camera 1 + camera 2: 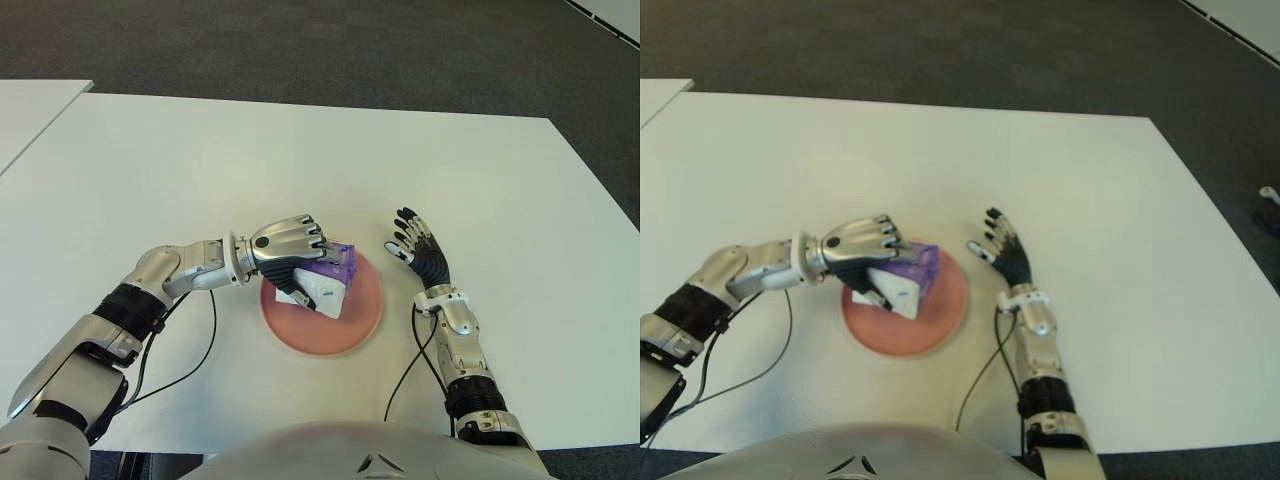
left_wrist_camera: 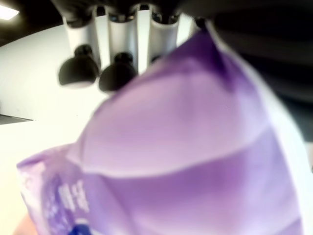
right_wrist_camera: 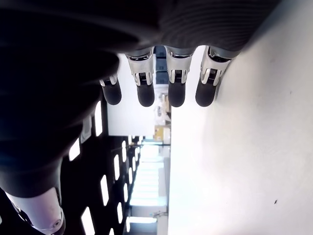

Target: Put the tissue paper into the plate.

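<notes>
Tissue pack (image 1: pixel 330 277), purple and white, held in left hand (image 1: pixel 287 243) over pink plate (image 1: pixel 355 325), maybe touching it. Best lowered until resting flat, then fingers opened slowly. Right hand (image 1: pixel 417 245) empty, fingers relaxed, beside plate on table (image 1: pixel 300 160).

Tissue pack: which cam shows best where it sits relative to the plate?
Left eye view: the tissue pack in the left hand shows over the pink plate. Right eye shows the same. Left wrist shows only purple wrapper close-up; right wrist none.
</notes>
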You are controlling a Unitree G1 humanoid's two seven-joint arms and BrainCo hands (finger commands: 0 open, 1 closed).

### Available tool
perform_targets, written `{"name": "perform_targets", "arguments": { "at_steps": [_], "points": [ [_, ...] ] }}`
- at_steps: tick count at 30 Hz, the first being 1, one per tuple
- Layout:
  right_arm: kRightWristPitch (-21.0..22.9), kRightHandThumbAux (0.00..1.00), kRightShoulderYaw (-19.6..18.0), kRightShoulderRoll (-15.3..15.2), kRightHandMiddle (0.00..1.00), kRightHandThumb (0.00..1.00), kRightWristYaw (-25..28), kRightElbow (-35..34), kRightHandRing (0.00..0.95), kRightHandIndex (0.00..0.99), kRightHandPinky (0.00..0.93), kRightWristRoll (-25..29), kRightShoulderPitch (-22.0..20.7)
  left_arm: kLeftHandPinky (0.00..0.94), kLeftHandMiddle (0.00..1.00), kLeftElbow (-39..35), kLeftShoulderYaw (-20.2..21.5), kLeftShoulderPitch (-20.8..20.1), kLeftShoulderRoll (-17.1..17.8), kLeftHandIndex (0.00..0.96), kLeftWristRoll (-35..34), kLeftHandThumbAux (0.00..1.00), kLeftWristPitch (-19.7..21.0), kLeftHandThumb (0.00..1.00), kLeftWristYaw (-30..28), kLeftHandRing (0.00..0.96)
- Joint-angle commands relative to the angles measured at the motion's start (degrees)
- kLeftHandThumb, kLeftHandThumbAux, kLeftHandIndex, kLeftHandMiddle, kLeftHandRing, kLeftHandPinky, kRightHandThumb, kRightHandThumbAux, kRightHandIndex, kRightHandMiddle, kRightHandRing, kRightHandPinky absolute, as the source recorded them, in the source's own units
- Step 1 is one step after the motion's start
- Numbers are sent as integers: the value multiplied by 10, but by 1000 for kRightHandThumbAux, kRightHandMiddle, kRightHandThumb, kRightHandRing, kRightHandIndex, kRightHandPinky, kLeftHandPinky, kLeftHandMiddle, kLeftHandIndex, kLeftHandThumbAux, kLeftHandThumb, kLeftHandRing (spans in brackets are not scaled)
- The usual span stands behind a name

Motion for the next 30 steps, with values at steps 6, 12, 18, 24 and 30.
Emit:
{"name": "perform_targets", "arguments": {
  "at_steps": [6,12,18,24,30],
  "points": [
    [50,706,2,3,103,0,-4,35,78,87,95,-4,32,846,856,-7,-6,10,2,443,49,697,16,749,18,856],
    [69,706,3,5,96,0,-4,21,75,78,94,0,37,820,848,-3,-21,4,-1,442,117,698,18,748,108,849],
    [90,712,3,10,96,0,-17,3,76,76,98,-3,42,790,834,-14,-11,16,-18,442,96,698,-2,747,183,835],
    [121,708,3,14,105,0,-30,-24,85,70,98,-2,48,464,531,32,-23,26,-41,423,6,708,-25,699,127,495],
    [133,706,6,19,109,0,-38,-47,88,71,96,-4,58,66,88,14,-57,17,0,76,-101,476,-11,182,-86,70]
  ]
}}
